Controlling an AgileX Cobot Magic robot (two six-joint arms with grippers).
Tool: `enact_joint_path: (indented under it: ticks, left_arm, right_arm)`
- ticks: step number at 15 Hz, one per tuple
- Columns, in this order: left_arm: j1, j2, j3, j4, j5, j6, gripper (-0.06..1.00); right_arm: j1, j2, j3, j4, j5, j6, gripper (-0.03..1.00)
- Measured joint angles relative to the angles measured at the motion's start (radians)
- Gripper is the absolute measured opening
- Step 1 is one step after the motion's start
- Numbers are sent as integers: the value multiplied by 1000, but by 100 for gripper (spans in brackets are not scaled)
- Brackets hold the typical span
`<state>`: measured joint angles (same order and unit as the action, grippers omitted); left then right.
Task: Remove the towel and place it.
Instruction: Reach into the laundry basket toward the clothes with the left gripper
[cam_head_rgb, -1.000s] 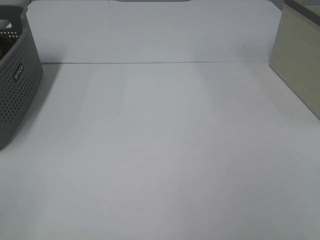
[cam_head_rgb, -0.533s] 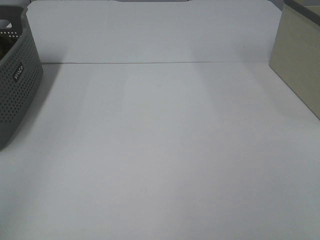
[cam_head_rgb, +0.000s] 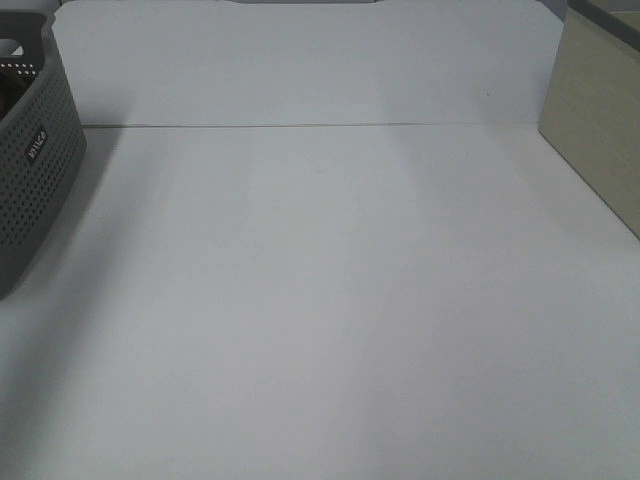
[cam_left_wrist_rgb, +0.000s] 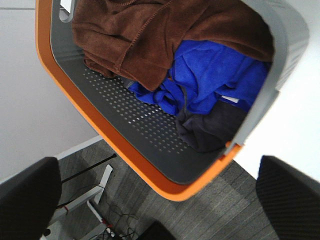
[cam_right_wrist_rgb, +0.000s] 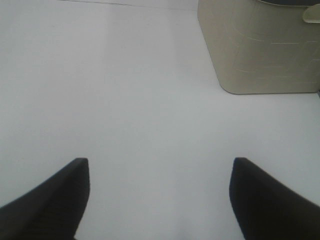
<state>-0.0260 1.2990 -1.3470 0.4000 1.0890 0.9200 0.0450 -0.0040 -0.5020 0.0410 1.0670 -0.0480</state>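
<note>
The towel (cam_left_wrist_rgb: 150, 35), dark brown plush with a stitched hem, lies bunched inside a grey perforated basket (cam_left_wrist_rgb: 145, 130) with an orange rim, seen in the left wrist view. It rests on top of a blue cloth (cam_left_wrist_rgb: 215, 75) and a dark grey cloth (cam_left_wrist_rgb: 210, 130). My left gripper (cam_left_wrist_rgb: 160, 200) hovers above the basket, its fingers wide open and holding nothing. My right gripper (cam_right_wrist_rgb: 160, 200) is open over the bare white table (cam_right_wrist_rgb: 125, 90). In the exterior view neither gripper shows, and only the basket's side (cam_head_rgb: 35, 170) is seen at the far left.
A beige bin (cam_head_rgb: 600, 120) stands at the table's right edge, also in the right wrist view as a beige bin (cam_right_wrist_rgb: 260, 45). A white back panel (cam_head_rgb: 300, 60) runs along the far side. Below the basket's edge, floor and a table leg (cam_left_wrist_rgb: 95, 195) appear.
</note>
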Motion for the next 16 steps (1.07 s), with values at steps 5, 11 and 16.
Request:
enact_joint_path:
  ticks: [5, 11, 16]
  left_arm:
    - [34, 384, -220, 58, -40, 58, 99]
    - [158, 666, -351, 56, -125, 135, 99]
    - [199, 852, -503, 41, -195, 161, 99]
  right_arm:
    - [0, 0, 0, 0, 0, 0, 75]
    - [0, 0, 0, 0, 0, 0, 75]
    - [0, 0, 0, 0, 0, 0, 75]
